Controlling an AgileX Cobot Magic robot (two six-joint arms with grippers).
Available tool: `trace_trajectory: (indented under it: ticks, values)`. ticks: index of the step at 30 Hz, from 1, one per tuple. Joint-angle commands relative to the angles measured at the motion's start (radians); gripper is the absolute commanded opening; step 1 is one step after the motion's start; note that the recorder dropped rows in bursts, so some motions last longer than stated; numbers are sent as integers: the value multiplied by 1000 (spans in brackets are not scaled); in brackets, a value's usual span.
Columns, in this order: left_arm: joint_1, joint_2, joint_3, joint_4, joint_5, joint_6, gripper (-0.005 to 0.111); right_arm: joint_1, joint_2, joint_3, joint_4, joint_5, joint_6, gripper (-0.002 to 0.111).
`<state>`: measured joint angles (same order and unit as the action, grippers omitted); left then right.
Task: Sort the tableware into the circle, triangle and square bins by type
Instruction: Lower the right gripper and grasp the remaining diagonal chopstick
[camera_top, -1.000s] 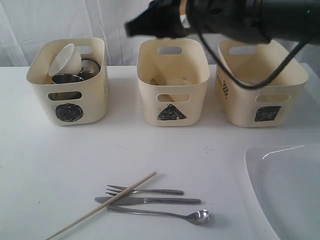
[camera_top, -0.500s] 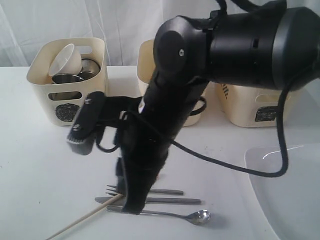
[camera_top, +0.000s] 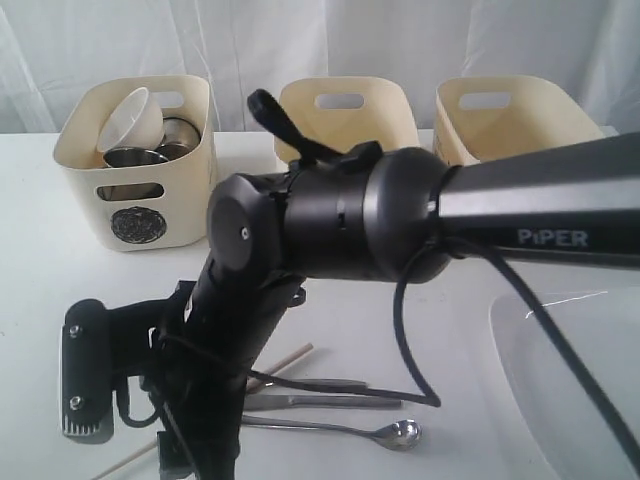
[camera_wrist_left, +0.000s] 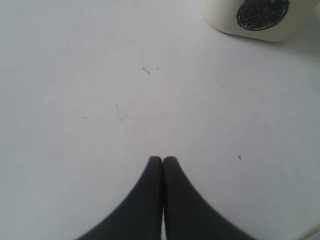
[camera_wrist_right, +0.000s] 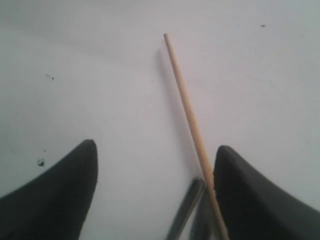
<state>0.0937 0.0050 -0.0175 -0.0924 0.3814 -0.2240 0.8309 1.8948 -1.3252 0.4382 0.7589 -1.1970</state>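
Observation:
My right gripper (camera_wrist_right: 156, 146) hangs open low over the table, with a wooden chopstick (camera_wrist_right: 185, 105) lying between its fingers, close to one fingertip (camera_wrist_right: 225, 155). A steel knife tip (camera_wrist_right: 187, 207) shows beside the stick. In the exterior view the right arm (camera_top: 330, 215) reaches down across the front left and covers part of the chopstick (camera_top: 288, 357), fork (camera_top: 335, 384), knife (camera_top: 340, 402) and spoon (camera_top: 395, 433). The circle bin (camera_top: 135, 225) holds a white bowl (camera_top: 130, 118) and steel cups (camera_top: 135, 157). My left gripper (camera_wrist_left: 163, 159) is shut and empty above bare table.
The triangle bin (camera_top: 345, 110) and square bin (camera_top: 510, 115) stand at the back, their fronts hidden by the arm. A large white plate (camera_top: 570, 370) fills the front right corner. The circle bin's marked front (camera_wrist_left: 255, 20) shows in the left wrist view.
The right arm has swung down from above the bins and further to the front left, now low over the chopstick. The tableware has not moved.

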Motion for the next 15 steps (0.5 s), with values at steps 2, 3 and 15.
trace_trajectory:
  ticks: [2,3,15]
  values:
    - [3,-5,9,-8,54,-5,0,6,49,1,-25,-48,-37,59]
    - [3,-5,9,-8,54,-5,0,6,53,1,-34,-55,-37,59]
    - [3,-5,9,-8,54,-5,0,6,119,-5,-55,-86,227,54]
